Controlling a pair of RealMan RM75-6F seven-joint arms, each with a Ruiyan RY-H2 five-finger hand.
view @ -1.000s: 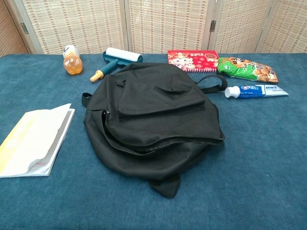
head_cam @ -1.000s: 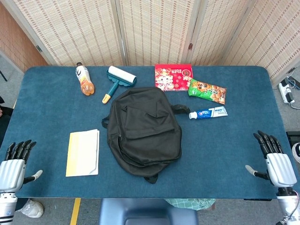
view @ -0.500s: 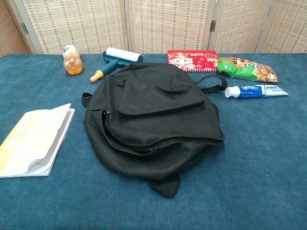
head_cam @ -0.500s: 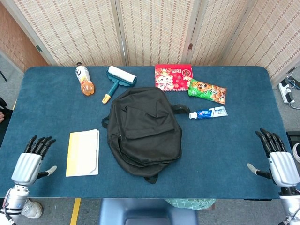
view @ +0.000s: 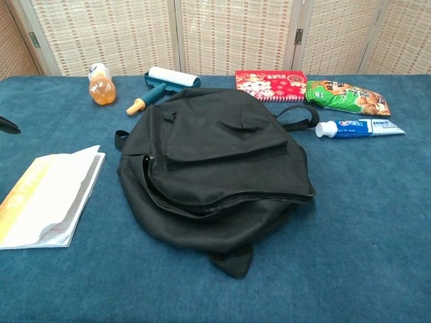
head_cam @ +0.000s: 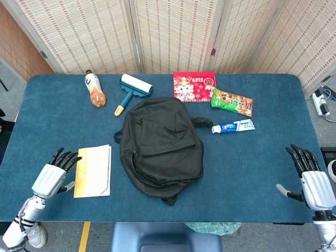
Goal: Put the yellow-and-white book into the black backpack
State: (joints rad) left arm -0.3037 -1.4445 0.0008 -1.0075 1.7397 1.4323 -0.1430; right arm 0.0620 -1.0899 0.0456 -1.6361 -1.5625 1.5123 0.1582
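One black backpack (head_cam: 160, 146) is lying mid-table; one yellow-and-white book (head_cam: 93, 170) beside it, left hand (head_cam: 51, 176) spread alongside; right hand (head_cam: 313, 181) spread, well apart.

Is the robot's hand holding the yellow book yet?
No, the left hand hovers open beside the yellow-and-white book, which lies flat on the table.

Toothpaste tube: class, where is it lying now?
In the head view the toothpaste tube lies right of the black backpack, just below the green snack bag.
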